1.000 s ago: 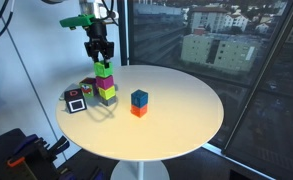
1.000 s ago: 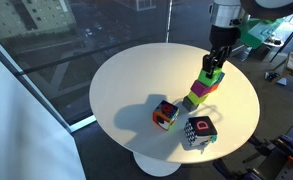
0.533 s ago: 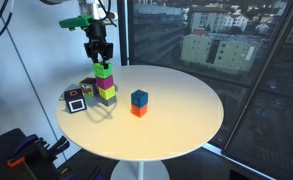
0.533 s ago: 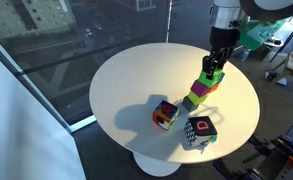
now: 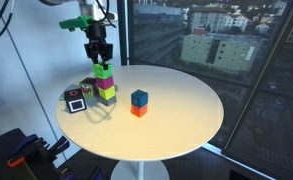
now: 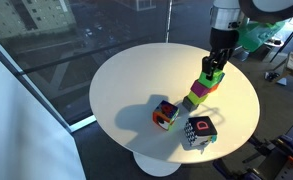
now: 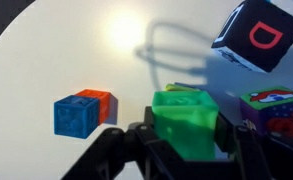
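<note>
A stack of coloured cubes stands near the edge of a round white table (image 5: 181,125) (image 6: 126,75). A green cube (image 5: 104,71) (image 6: 214,72) tops it, with magenta, lime and darker cubes below. My gripper (image 5: 100,60) (image 6: 217,63) reaches straight down over the stack, and its fingers flank the green cube. In the wrist view the green cube (image 7: 186,122) fills the space between the gripper's black fingers (image 7: 184,140), and most of the rest of the stack is hidden under it.
A blue-and-orange block (image 5: 138,102) (image 6: 165,114) (image 7: 84,112) sits toward the table's middle. A black-and-white cube with a red symbol (image 5: 76,100) (image 6: 200,131) (image 7: 256,35) lies beside the stack. A purple pictured cube (image 7: 277,110) shows at the right of the wrist view. Windows surround part of the table.
</note>
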Available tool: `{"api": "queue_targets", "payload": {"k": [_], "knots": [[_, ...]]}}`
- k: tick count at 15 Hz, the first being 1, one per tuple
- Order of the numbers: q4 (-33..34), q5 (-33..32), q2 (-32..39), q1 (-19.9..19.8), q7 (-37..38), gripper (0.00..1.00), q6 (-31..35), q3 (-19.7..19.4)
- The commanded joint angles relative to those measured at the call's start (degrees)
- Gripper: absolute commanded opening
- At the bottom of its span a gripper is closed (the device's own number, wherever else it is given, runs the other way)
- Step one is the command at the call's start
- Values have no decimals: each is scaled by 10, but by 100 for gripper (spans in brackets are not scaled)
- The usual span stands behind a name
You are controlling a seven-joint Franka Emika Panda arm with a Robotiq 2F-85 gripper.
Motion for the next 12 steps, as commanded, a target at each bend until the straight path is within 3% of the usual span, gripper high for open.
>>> {"api": "queue_targets", "payload": {"k": [1, 5, 6, 7, 9, 11, 12], "knots": [[1, -12, 0, 1, 22, 31, 2, 2], [2, -13, 5, 1, 25, 31, 2, 1], [2, -13, 5, 1, 25, 40, 2, 1], [2, -13, 4, 0, 24, 77, 1, 1], [2, -11, 3, 0, 22, 81, 0, 0], [2, -9, 0, 0, 18, 97, -2, 0], [1, -8, -1, 0, 17, 100, -2, 0]]}}
